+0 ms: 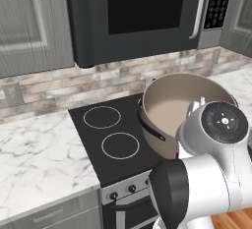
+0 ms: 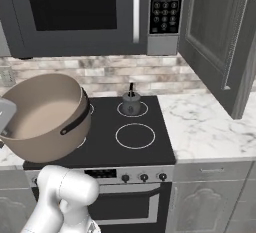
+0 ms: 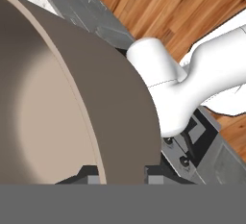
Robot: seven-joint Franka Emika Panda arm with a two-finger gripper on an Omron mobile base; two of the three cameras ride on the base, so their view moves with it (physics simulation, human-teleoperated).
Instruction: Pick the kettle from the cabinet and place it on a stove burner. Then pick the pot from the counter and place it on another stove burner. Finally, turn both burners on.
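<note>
Left base view: the pot [image 1: 184,112] hangs tilted over the right half of the stovetop [image 1: 93,139], its pale inside turned up and toward the camera and one black side handle [image 1: 150,129] showing on its near left wall. Two burners [image 1: 120,145] lie bare to the left of the pot. The arm's white wrist covers the pot's near right rim, so the grip itself is hidden here. The microwave [image 1: 138,16] hangs above the stovetop, and the counter [image 1: 34,159] runs off to the left of it.

Right base view: the pot [image 2: 42,114] is over the stovetop's left side, tipped, seemingly clear of the glass, though the poor angle leaves that unsure. The kettle [image 2: 131,102] stands upright on the back right burner, well apart from the pot. The front right burner [image 2: 135,136] is bare. The cabinet [image 2: 220,37] door stands open to the right of the microwave.

Hand view: the gripper [image 3: 122,177] straddles the pot's rim [image 3: 72,91], one finger [image 3: 89,175] inside and one outside the wall, closed narrowly on it.
</note>
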